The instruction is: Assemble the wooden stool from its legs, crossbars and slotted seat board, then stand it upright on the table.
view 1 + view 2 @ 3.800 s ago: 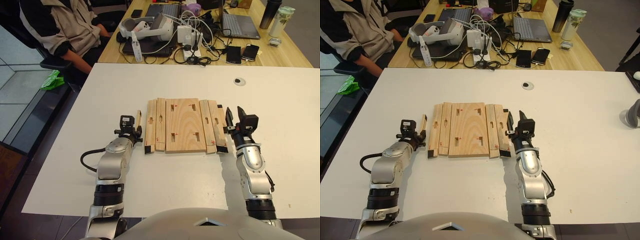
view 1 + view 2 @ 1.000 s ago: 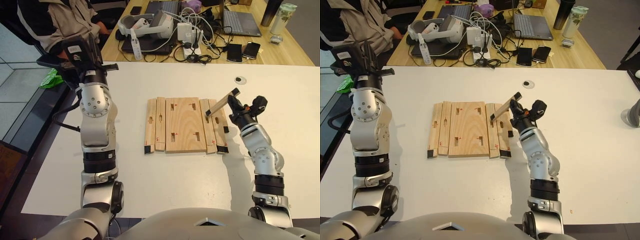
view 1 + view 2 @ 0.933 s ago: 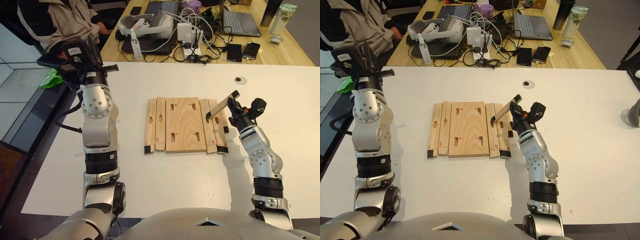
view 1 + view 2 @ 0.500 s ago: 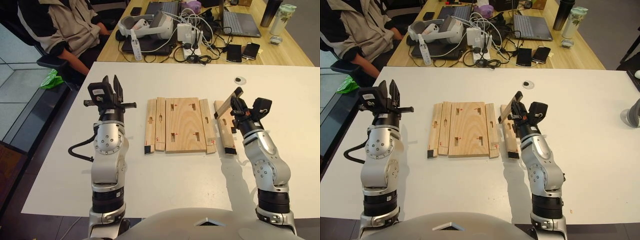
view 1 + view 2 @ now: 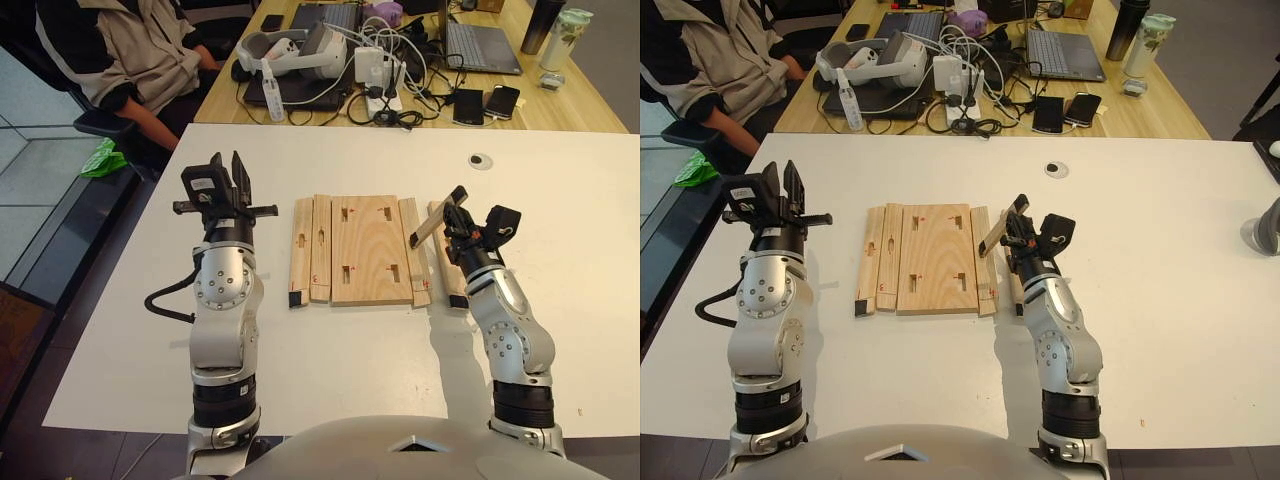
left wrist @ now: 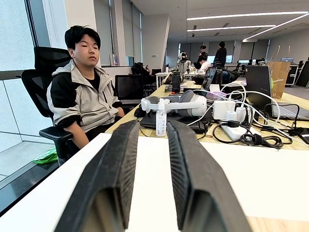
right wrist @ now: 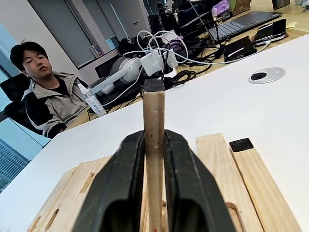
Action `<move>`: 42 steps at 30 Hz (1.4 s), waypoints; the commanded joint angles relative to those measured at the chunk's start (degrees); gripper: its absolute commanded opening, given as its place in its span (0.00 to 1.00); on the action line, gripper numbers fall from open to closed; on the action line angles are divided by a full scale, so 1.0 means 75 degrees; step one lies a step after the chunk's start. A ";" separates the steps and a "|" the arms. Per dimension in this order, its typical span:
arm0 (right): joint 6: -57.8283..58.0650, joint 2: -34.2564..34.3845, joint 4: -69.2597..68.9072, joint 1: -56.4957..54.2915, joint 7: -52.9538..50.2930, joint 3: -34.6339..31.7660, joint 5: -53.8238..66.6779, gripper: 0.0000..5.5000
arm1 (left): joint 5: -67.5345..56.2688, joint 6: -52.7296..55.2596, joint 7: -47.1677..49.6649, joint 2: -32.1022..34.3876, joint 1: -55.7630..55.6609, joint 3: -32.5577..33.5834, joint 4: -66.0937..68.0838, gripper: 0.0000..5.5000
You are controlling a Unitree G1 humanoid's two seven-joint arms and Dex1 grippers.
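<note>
wooden crossbar [image 5: 433, 221] clamped in our right jaws, tilted above the table [image 5: 560, 200].
our left jaws stand narrowly parted, empty, left of the board [image 5: 371, 250] and legs [image 5: 320, 248] lying flat.

White tabletop [image 5: 330, 360] stretches near, left and right of the flat row of wooden pieces [image 5: 370, 250]. The slanting crossbar [image 5: 425, 229] in the right pincer [image 5: 450, 216] overhangs the row's right end.

The pale slotted seat board [image 5: 372, 250] lies flat between flat legs [image 5: 321, 248], one thin crossbar [image 5: 430, 224] tilted above the right ones.
</note>
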 commanded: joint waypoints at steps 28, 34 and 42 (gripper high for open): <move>-0.2510 0.0547 0.1689 -0.0274 -0.0010 0.0464 -0.2077 0.07 | 0.0413 0.0188 -0.0838 0.0187 -0.0909 -0.0108 0.0276 0.19; -0.2746 0.0533 0.1942 -0.0609 0.0014 0.0335 -0.2098 0.07 | 0.0455 0.0186 -0.0899 0.0161 -0.0961 -0.0143 0.0263 0.19; -0.2814 0.0490 0.2151 -0.0681 0.0195 0.0328 -0.2077 0.07 | 0.0489 0.0157 -0.0916 0.0107 -0.0965 -0.0218 0.0263 0.19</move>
